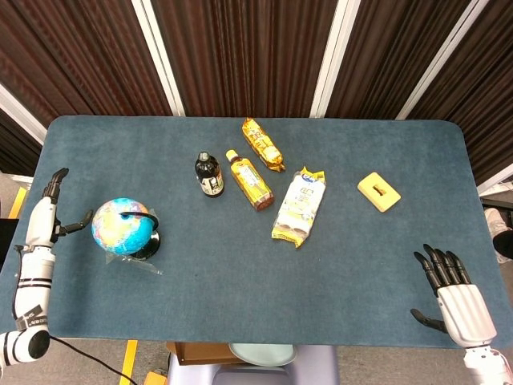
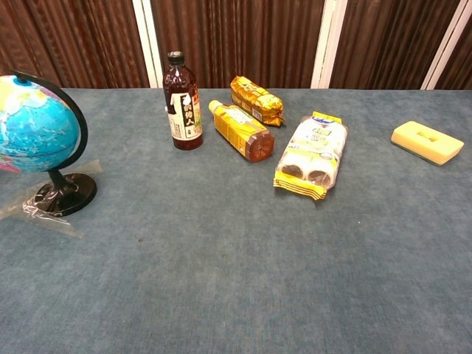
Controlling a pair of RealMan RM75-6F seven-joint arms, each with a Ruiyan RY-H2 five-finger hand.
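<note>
From my station I see the blue table (image 1: 240, 265) filling both views. On its left side stands the globe (image 1: 120, 227) on a black stand with crumpled clear wrap at its foot. My left hand (image 1: 48, 212) hovers just beside the globe, at the table's left edge, fingers apart and holding nothing (thumb points toward the ball but stays clear of it). My right hand (image 1: 453, 293) hovers at the near right corner, fingers spread, empty. Mid-table lie a yellow-edged roll pack (image 1: 299, 206), an amber bottle (image 1: 249, 180) on its side, an upright dark bottle (image 1: 208, 174), a gold snack bag (image 1: 262, 143) and a yellow sponge (image 1: 378, 192).
</note>
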